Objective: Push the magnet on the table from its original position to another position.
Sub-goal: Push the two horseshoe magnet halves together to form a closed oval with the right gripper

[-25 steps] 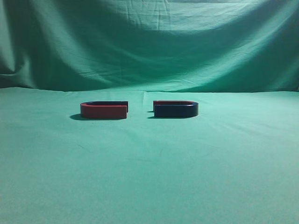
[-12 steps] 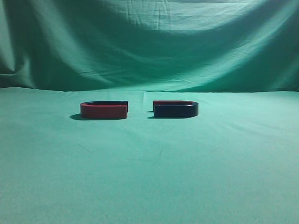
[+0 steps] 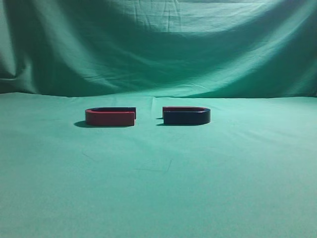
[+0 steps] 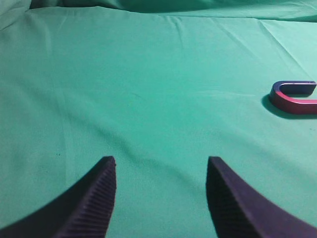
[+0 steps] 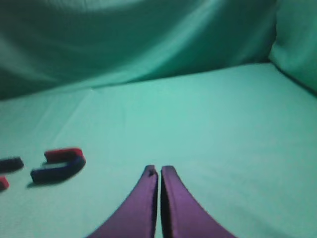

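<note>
Green wrinkled cloth covers the surface (image 3: 158, 188) and hangs as backdrop (image 3: 158, 49) behind. Two flat U-shaped magnets lie side by side mid-surface, open ends facing each other, a narrow gap between, not touching. The magnet (image 3: 186, 116), dark navy front face with thin red rear edge, sits right of centre in the exterior view. Red-faced magnet (image 3: 110, 117) sits to its left.

Left end effector (image 4: 161, 198): fingers spread wide, nothing between them, well apart from the red-faced magnet at the right edge of its view.

Right end effector (image 5: 159, 198): fingers pressed together, holding nothing. The magnet lies off to its left, apart.
</note>
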`<state>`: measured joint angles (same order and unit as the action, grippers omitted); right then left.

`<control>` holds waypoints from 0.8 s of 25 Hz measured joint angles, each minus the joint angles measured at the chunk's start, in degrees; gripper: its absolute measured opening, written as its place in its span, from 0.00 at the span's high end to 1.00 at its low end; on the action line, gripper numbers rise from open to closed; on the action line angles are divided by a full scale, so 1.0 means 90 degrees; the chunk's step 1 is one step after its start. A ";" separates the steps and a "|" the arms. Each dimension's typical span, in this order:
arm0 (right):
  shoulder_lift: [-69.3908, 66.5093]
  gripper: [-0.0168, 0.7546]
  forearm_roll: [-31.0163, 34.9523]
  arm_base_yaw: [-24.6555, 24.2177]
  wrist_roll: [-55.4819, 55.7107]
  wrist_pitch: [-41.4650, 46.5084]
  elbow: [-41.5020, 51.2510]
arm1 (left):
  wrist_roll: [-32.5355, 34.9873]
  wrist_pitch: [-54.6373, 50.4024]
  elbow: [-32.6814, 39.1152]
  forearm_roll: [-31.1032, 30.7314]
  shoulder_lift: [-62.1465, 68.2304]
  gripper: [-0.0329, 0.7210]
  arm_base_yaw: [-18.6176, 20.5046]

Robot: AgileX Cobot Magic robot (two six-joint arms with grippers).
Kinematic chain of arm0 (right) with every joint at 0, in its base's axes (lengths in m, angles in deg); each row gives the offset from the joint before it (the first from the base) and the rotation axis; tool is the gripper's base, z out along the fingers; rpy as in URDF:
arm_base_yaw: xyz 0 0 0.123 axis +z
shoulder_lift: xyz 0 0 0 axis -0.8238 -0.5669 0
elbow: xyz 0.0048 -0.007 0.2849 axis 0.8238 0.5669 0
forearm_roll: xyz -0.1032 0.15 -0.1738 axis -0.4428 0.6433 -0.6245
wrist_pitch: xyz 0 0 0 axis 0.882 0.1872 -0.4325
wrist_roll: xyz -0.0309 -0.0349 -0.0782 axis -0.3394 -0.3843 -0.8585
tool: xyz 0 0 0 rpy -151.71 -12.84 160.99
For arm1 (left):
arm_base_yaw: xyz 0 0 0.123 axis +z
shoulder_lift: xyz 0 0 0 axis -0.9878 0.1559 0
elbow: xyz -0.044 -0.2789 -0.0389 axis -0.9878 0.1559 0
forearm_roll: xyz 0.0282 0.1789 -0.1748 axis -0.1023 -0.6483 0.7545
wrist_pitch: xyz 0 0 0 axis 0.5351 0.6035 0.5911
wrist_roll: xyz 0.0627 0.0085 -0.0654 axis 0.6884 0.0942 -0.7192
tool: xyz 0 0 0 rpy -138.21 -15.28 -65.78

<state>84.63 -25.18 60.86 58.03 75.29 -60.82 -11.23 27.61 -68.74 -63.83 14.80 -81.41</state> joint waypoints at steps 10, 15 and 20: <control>-0.0232 0.98 0.0196 0.0000 -0.0012 -0.1389 -0.0546 | 0.0000 0.0000 0.0000 0.0000 0.0000 0.46 0.0000; -0.1681 0.98 0.0163 0.0000 -0.0012 -0.0389 -0.1587 | 0.0000 0.0000 0.0000 0.0000 0.0000 0.46 0.0000; -0.3631 0.98 0.0111 0.0000 -0.0177 0.0739 -0.2477 | 0.0000 0.0000 0.0000 0.0000 0.0000 0.46 0.0000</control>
<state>51.94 -24.18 60.86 56.44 81.94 -83.11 -11.23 27.61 -68.74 -63.83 14.80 -81.41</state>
